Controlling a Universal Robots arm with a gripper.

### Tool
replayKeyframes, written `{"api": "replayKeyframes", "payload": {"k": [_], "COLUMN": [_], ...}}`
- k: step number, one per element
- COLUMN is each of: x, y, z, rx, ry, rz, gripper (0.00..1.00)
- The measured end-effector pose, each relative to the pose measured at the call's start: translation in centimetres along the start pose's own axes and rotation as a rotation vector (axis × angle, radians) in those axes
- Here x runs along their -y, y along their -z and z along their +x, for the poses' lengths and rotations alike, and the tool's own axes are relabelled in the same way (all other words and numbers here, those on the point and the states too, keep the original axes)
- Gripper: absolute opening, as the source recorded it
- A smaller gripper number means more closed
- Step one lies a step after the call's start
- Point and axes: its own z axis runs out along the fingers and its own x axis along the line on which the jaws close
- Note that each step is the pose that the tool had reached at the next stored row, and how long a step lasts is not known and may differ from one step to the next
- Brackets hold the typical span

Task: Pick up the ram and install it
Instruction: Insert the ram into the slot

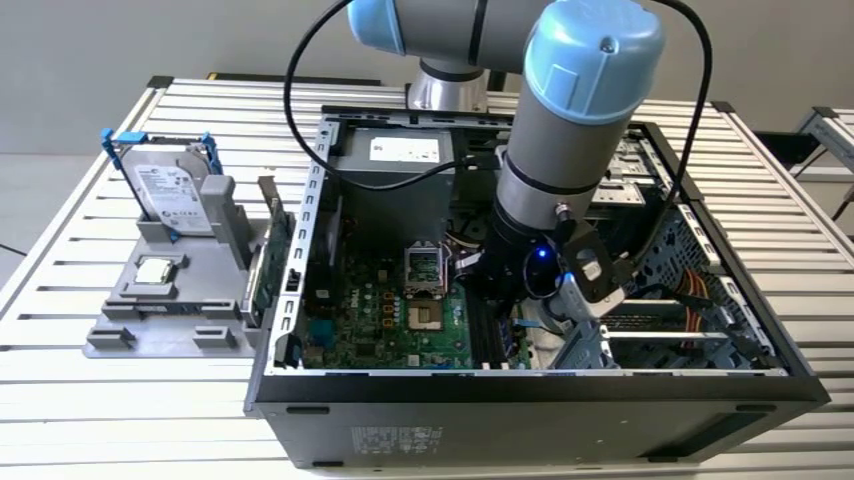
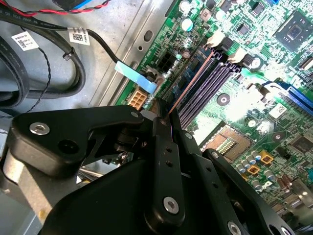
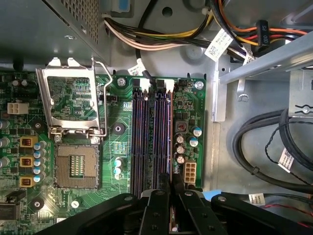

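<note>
My gripper (image 2: pixel 164 120) is down inside the open computer case (image 1: pixel 534 385), over the motherboard's memory slots (image 3: pixel 151 137). Its black fingers (image 3: pixel 160 208) are shut on the ram (image 2: pixel 190 84), which I see edge-on as a thin reddish line running from the fingertips along the outermost slot. In the first wrist view the gripper (image 3: pixel 172 196) sits at the end of the slot row with a sliver of the ram (image 3: pixel 172 221) between its fingers. I cannot tell whether the ram is seated in the slot or just above it. In the exterior view the arm's wrist (image 1: pixel 527 265) hides the fingers.
The CPU socket (image 3: pixel 76 166) with its raised metal frame (image 3: pixel 73 98) lies beside the slots. Black cables (image 3: pixel 264 147) and coloured wire bundles (image 3: pixel 161 41) crowd the case wall. Outside the case, a grey holder (image 1: pixel 167 310) carries a hard drive (image 1: pixel 174 195); an upright green board (image 1: pixel 274 262) stands beside it.
</note>
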Motion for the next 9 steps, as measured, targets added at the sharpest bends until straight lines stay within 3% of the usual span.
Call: {"api": "replayKeyframes", "payload": {"k": [9], "x": [-0.33], "y": [0.06], "z": [0.01], "rx": [-0.0004], "ry": [0.0], "rz": [0.0113], "gripper": [0.0]}}
